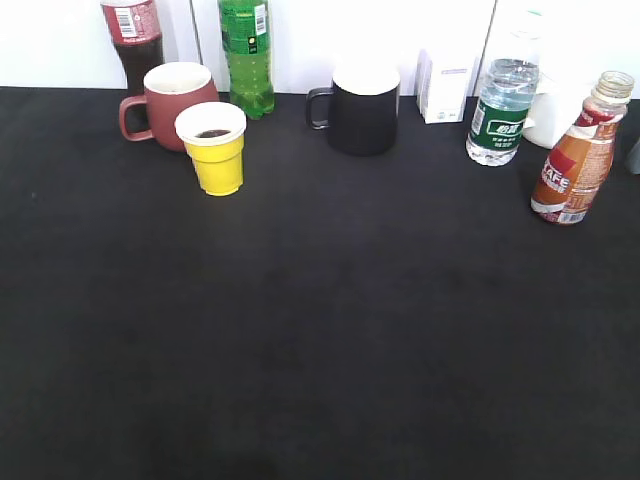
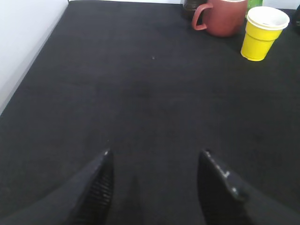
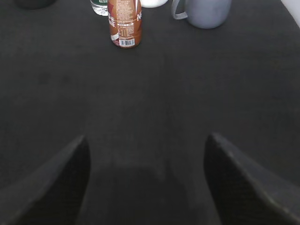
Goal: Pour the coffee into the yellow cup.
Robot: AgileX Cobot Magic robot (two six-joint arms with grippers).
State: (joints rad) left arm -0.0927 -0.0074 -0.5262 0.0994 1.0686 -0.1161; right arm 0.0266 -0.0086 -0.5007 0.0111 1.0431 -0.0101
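Observation:
The coffee bottle (image 1: 577,152) stands upright at the far right of the black table, with its orange-red-and-white label and pale neck; it also shows in the right wrist view (image 3: 124,22), far ahead. The yellow cup (image 1: 214,148) stands at the back left, with dark liquid in its white interior; it shows in the left wrist view (image 2: 261,33) at the upper right. My left gripper (image 2: 154,157) is open and empty above bare table. My right gripper (image 3: 146,140) is open and empty, well short of the bottle. Neither gripper shows in the exterior view.
A maroon mug (image 1: 170,103) stands right behind the yellow cup, with a cola bottle (image 1: 132,36) and a green bottle (image 1: 247,55) beyond. A black mug (image 1: 359,107), a white box (image 1: 445,87) and a water bottle (image 1: 503,108) line the back. A grey mug (image 3: 203,11) stands by the coffee.

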